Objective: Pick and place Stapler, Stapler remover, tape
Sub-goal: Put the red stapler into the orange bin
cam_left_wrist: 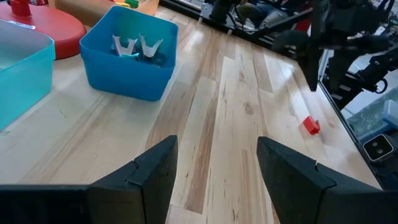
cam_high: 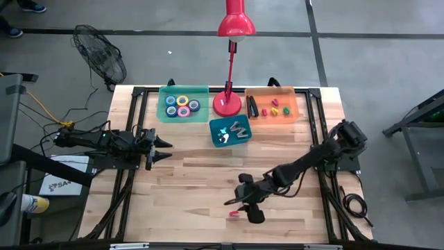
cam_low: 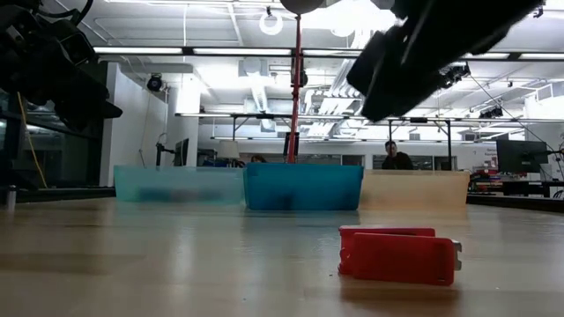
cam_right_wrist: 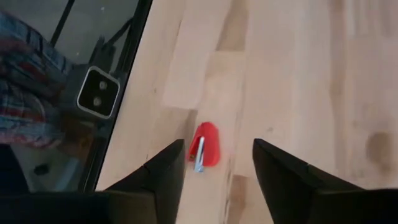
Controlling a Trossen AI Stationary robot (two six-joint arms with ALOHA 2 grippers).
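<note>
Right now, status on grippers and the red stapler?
Right gripper open, hovering above red stapler, not touching. Left gripper open, waiting at table's left side. Stapler lies alone near front edge; nothing in the way.

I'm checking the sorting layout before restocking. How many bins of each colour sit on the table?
Light teal bin: 1
Blue bin: 1
Orange bin: 1
Total: 3 bins

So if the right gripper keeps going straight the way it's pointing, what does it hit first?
Most likely the red stapler, lying on the table just ahead of the right gripper's open fingers, though depth is hard to judge.
</note>
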